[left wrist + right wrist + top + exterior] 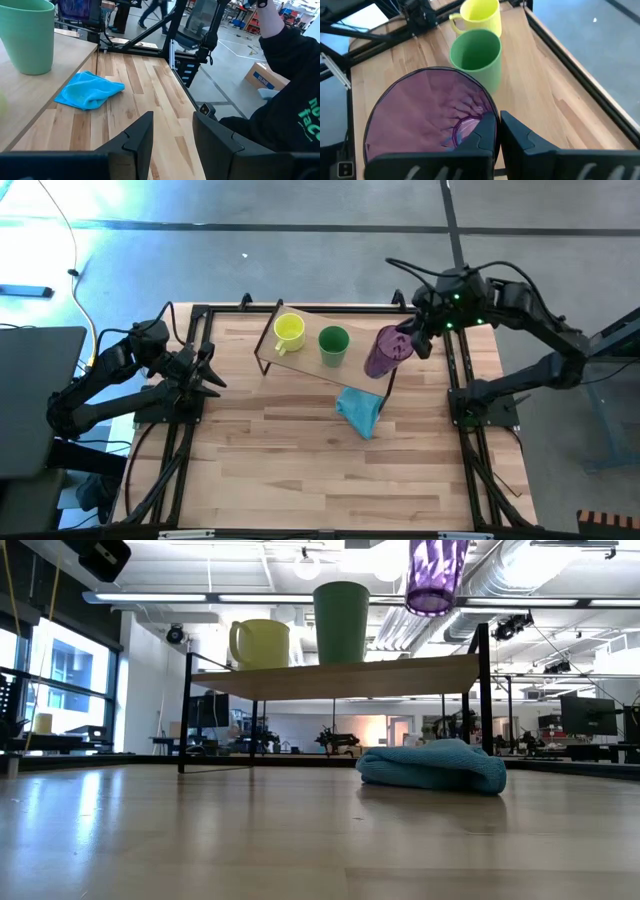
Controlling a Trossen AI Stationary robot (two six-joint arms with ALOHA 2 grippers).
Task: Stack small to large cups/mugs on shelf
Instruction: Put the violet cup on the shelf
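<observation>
The yellow mug [289,330] and the green cup [333,343] stand upright on their bases on the wooden shelf [305,363]; they also show in the low view as mug [260,643] and cup [340,622]. My right gripper [408,340] is shut on the purple ribbed tumbler [383,352] over the shelf's right end. In the low view the tumbler's base [435,580] hangs above the shelf board [340,675]. My left gripper [207,372] is open and empty at the table's left edge, beside the shelf. My right gripper holds the tumbler by its rim [493,111], on the side toward the table's right edge. One finger [481,137] is inside the tumbler and the other finger [530,142] is outside its wall. The fingers come from above. The tumbler hangs roughly upright, mouth up, clear of the shelf.
A crumpled blue cloth [360,411] lies on the table by the shelf's near right leg; it also shows in the low view [432,766]. Black frame rails run along the table's left and right edges. A person's dark sleeve [285,100] shows beyond the table.
</observation>
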